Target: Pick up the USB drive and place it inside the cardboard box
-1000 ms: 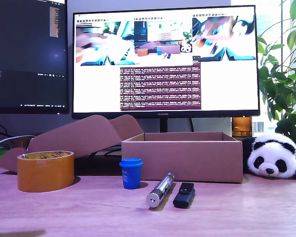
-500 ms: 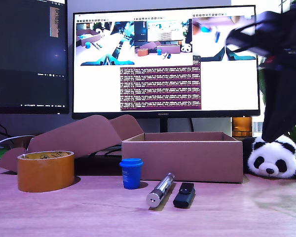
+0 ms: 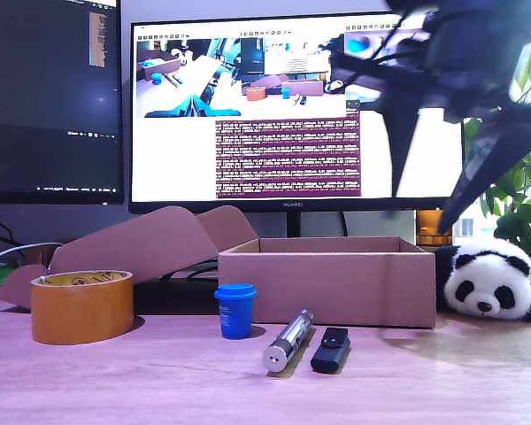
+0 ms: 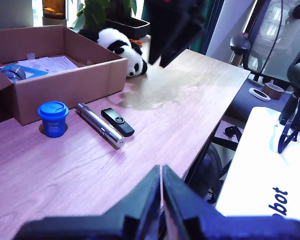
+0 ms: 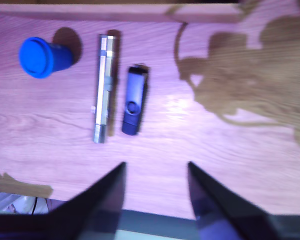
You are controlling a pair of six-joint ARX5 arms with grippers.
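Two grippers are in play. My second gripper (image 5: 155, 200) hangs high above the desk with its jaws spread and empty; my first gripper (image 4: 161, 187) has its jaws pressed together, also empty. The USB drive (image 3: 330, 348) lies flat on the wooden desk (image 3: 159, 381), just in front of the cardboard box (image 3: 327, 279). The silver cylinder (image 3: 288, 340) lies just beside it, nearly parallel, so a descending finger could nudge the cylinder or pinch both. The drive's long axis runs roughly from the box toward the exterior camera.
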